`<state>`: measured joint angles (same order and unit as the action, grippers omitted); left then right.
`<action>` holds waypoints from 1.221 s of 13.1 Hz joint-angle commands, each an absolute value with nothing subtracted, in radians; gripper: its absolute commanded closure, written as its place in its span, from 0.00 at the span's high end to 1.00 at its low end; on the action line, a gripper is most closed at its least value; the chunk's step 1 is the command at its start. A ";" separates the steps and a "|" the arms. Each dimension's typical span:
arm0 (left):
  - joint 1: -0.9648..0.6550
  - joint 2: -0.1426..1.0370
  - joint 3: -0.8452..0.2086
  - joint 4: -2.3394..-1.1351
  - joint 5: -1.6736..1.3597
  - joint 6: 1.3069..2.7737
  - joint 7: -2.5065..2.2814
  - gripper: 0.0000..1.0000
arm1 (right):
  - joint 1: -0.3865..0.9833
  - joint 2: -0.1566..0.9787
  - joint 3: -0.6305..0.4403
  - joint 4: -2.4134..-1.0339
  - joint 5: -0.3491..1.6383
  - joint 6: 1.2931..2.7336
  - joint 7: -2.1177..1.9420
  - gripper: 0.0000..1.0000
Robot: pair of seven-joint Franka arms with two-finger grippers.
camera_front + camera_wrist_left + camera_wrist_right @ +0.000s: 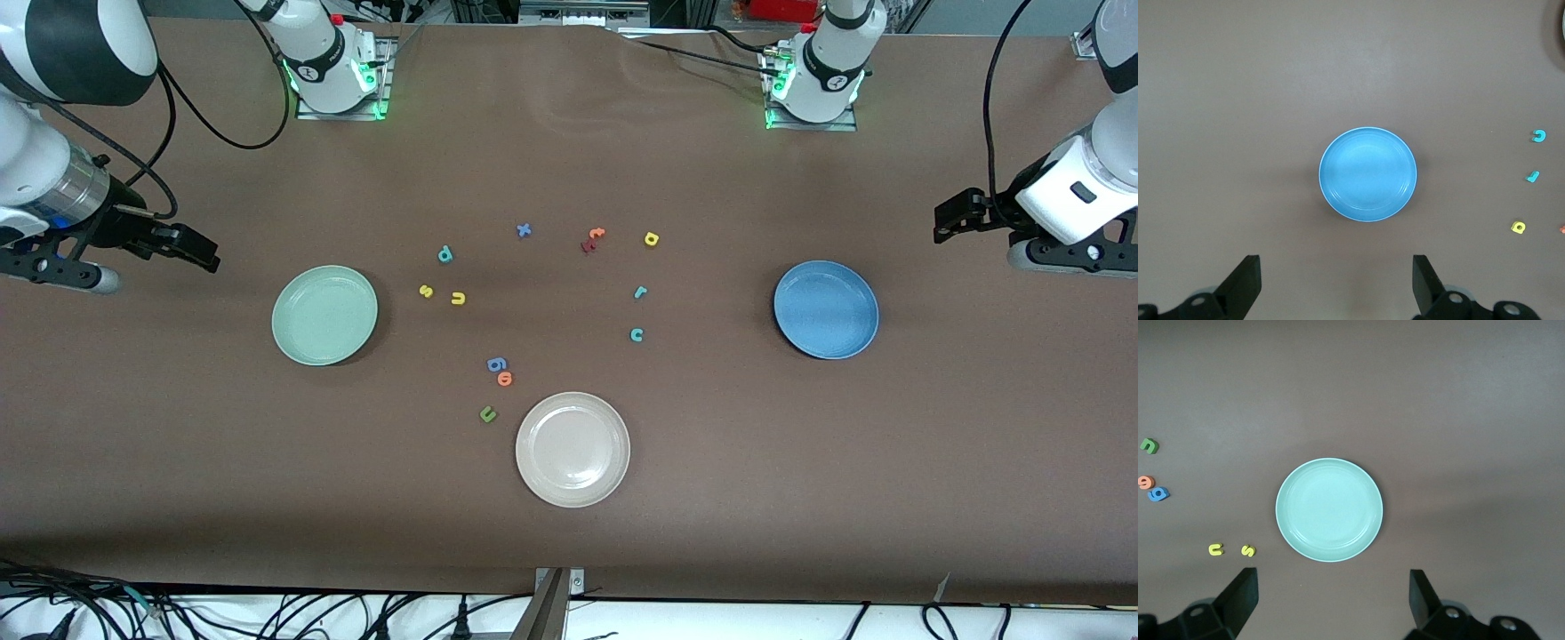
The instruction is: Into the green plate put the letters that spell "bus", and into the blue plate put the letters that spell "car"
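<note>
The empty green plate (324, 315) lies toward the right arm's end, the empty blue plate (826, 309) toward the left arm's end. Beside the green plate lie the teal "b" (445, 255), yellow "s" (426, 291) and yellow-orange "u" (458, 299). Toward the blue plate lie the yellow "a" (652, 238), teal "r" (640, 292) and teal "c" (637, 334). My right gripper (194, 247) hovers open and empty by the green plate (1329, 509). Open and empty too, my left gripper (953, 218) hangs by the blue plate (1368, 174).
A beige plate (573, 449) sits nearest the front camera, mid-table. Other letters lie about: blue "x" (524, 230), orange "t" (597, 233) against a dark red letter (587, 245), blue "g" (496, 364), an orange letter (505, 379), olive "u" (488, 413).
</note>
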<state>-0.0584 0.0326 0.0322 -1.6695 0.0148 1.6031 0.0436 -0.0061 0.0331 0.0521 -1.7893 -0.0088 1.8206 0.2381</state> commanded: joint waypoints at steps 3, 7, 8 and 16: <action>-0.061 0.037 0.029 -1.655 0.038 1.586 0.058 1.00 | 0.002 0.037 0.052 -1.775 -0.021 1.809 0.253 1.00; -0.061 0.037 0.029 -1.655 0.038 1.586 0.058 1.00 | 0.002 0.038 0.052 -1.773 -0.021 1.813 0.258 1.00; -0.061 0.037 0.029 -1.655 0.038 1.586 0.058 1.00 | 0.002 0.038 0.052 -1.773 -0.021 1.816 0.258 1.00; -0.061 0.038 0.029 -1.655 0.037 1.586 0.058 1.00 | 0.014 0.040 0.052 -1.775 -0.025 1.813 0.256 1.00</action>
<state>-0.0586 0.0330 0.0318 -1.6695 0.0148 1.6031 0.0436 0.0059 0.0332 0.0521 -1.7893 -0.0088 1.8204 0.2382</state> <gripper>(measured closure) 0.000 0.000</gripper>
